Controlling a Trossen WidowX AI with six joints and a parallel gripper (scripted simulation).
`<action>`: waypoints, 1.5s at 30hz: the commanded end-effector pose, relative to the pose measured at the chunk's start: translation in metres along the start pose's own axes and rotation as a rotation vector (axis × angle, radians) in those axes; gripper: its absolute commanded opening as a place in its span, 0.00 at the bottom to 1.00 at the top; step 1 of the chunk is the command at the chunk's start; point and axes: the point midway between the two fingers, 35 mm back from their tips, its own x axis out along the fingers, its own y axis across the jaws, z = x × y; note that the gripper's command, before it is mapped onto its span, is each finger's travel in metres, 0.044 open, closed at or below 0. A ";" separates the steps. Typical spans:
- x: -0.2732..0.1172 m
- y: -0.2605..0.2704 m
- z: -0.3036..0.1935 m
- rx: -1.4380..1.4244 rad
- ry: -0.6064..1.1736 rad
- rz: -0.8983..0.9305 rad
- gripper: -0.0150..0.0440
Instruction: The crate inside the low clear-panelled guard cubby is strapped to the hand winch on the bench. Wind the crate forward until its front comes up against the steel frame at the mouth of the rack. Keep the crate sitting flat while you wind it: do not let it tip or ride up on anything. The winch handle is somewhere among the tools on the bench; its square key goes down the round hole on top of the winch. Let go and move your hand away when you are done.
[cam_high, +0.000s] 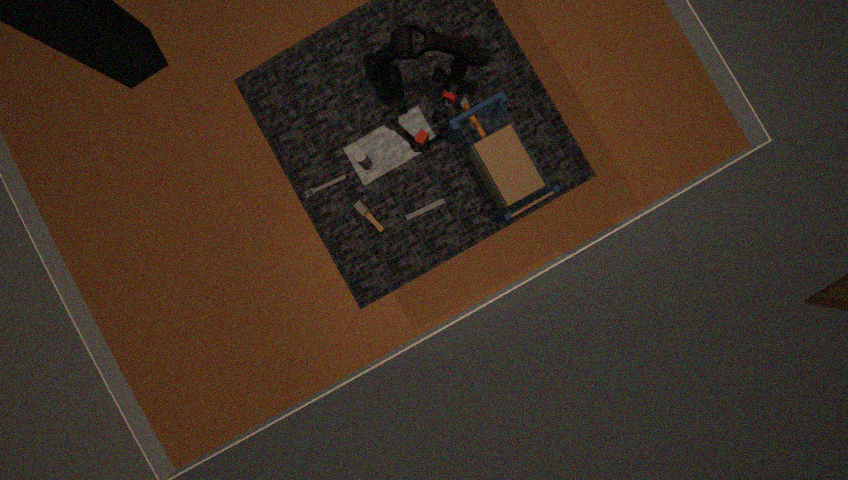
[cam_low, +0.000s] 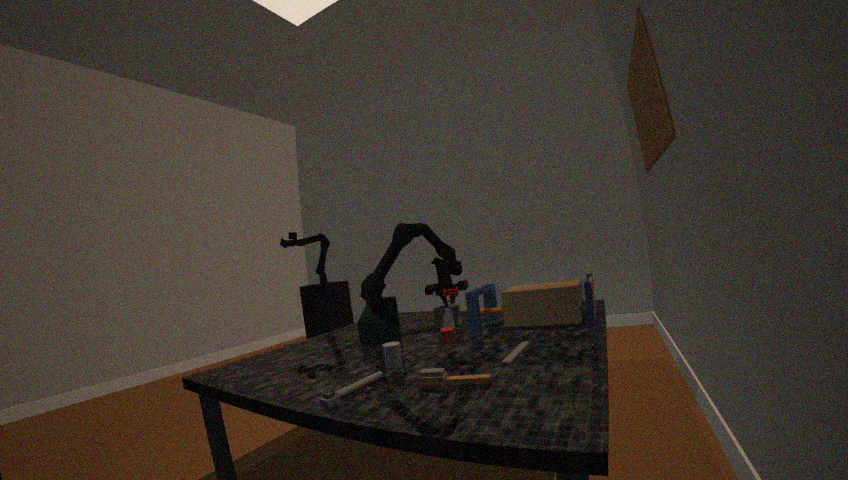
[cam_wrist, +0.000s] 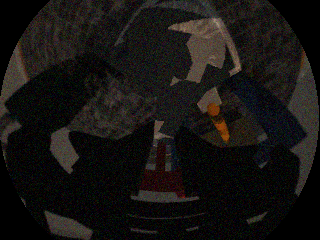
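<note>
My gripper (cam_high: 449, 96) (cam_low: 450, 292) (cam_wrist: 164, 124) points down over the winch area, shut on a red piece that looks like the winch handle (cam_wrist: 161, 181). A grey body (cam_low: 448, 321), apparently the winch, stands below it; I cannot tell whether the key sits in its hole. An orange strap (cam_high: 476, 124) (cam_low: 491, 309) (cam_wrist: 220, 125) runs through the blue frame (cam_high: 481, 106) (cam_low: 470, 311) towards the crate. The tan crate (cam_high: 509, 166) (cam_low: 542, 304) looks flat in the cubby, its front apart from the frame. The clear panels hardly show.
A red block (cam_high: 421, 137) (cam_low: 446, 334) stands near the winch. A white cup (cam_high: 362, 159) (cam_low: 391, 354), a wrench (cam_high: 328, 184) (cam_low: 358, 385), a brush with a tan handle (cam_high: 374, 221) (cam_low: 468, 377) and a flat bar (cam_high: 425, 209) (cam_low: 515, 351) lie farther along the bench.
</note>
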 end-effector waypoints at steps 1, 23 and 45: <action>0.000 -0.001 0.000 -0.005 0.004 -0.003 0.25; 0.003 0.006 0.001 0.098 -0.002 0.044 0.25; 0.002 0.019 0.003 0.287 -0.005 0.130 0.25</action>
